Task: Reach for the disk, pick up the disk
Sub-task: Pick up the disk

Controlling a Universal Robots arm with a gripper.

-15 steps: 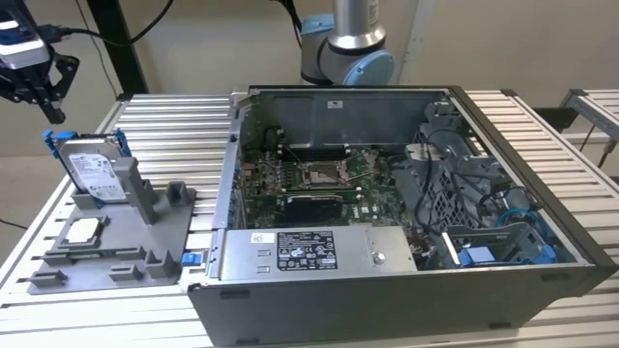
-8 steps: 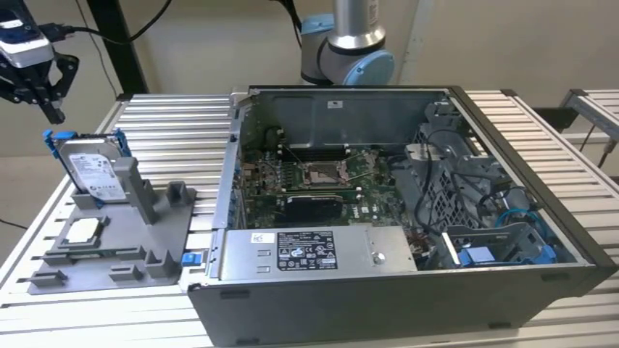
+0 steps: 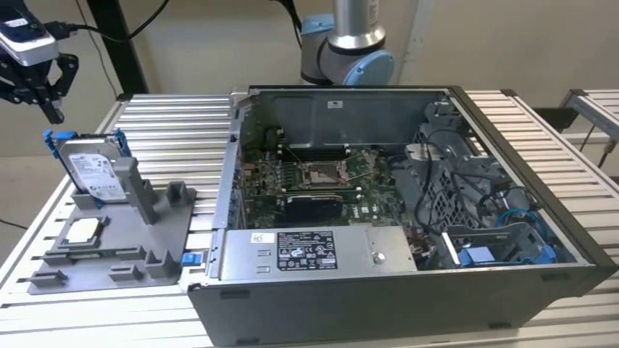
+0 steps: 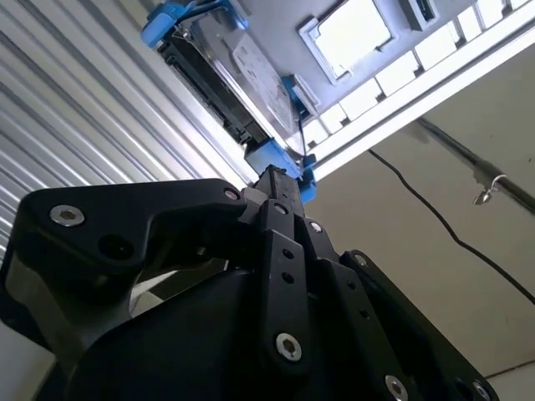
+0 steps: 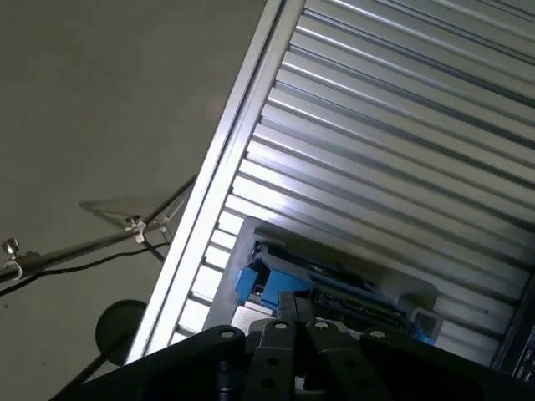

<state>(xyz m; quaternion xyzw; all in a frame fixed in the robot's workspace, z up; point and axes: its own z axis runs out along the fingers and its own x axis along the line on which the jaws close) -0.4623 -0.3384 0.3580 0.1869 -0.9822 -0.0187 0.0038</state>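
Observation:
The disk (image 3: 94,172) stands on edge in a slot of the grey holder (image 3: 145,235) at the exterior view's left, a silver drive with a white label in a blue carrier bracket. My black gripper (image 3: 51,112) hangs above and slightly to the left of the disk's top edge, clear of it, with its fingers shut together on nothing. In the second wrist view the fingertips (image 4: 272,177) point at the blue corner of the disk (image 4: 238,67). The first wrist view shows the gripper (image 5: 299,327) just over the disk's top edge (image 5: 334,288).
A small silver processor chip (image 3: 82,229) lies flat on the grey holder, and a small blue bracket (image 3: 190,259) sits at its edge. The open computer case (image 3: 387,203) stands to the right on the slatted aluminium table (image 3: 174,116). The table edge and floor are close to the disk.

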